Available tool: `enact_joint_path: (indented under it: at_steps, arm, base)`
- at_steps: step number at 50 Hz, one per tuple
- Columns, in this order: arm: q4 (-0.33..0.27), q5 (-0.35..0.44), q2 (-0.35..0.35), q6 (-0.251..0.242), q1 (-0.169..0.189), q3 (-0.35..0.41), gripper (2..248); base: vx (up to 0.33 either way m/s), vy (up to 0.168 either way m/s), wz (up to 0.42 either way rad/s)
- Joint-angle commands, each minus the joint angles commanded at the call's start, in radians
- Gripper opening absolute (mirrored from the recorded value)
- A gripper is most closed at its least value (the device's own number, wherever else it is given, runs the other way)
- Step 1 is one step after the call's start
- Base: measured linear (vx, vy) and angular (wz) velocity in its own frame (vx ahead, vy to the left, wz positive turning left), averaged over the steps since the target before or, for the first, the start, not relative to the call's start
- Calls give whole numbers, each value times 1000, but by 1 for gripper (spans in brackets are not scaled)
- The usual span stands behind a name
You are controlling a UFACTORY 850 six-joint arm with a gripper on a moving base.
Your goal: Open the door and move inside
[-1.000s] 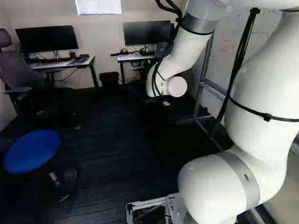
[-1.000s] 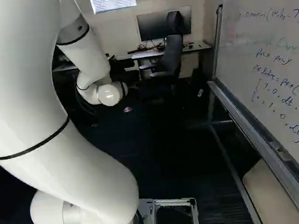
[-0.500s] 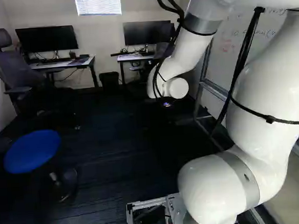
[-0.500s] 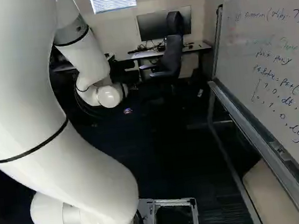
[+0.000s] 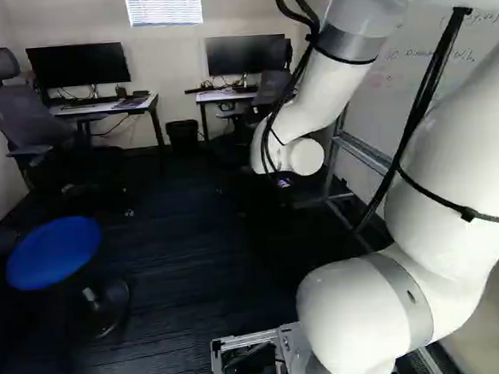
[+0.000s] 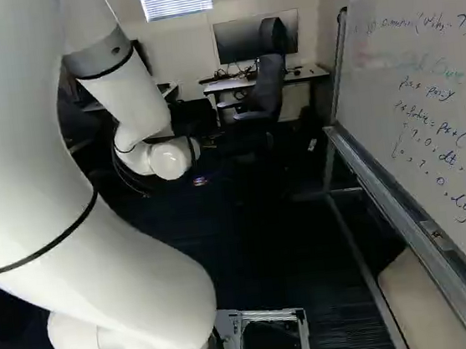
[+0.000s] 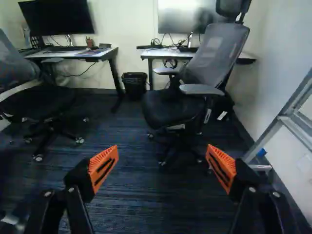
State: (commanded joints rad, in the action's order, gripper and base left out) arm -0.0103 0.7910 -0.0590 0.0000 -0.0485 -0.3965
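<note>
your pincer (image 7: 162,152) stands open, empty; no door in view, probably heavy and stiff, so take its handle.

A grey-backed mesh office chair (image 7: 213,54) and, farther off, a black plastic bin (image 7: 134,86) stand ahead of the end effector (image 7: 162,151), a metal-framed whiteboard (image 6: 422,60) to its right.

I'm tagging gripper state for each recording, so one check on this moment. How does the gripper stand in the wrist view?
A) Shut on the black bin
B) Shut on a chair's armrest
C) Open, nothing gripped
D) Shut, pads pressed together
C: the orange pads of the gripper stand wide apart, touching nothing, with the dark carpet and an office chair seen beyond the gap.
</note>
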Motion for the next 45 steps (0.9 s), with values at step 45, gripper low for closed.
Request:
enact_joint_path:
  at_steps: [45]
  arm:
    - [8, 67, -181, 0, 40, 255, 247]
  base:
    - [0, 0, 0]
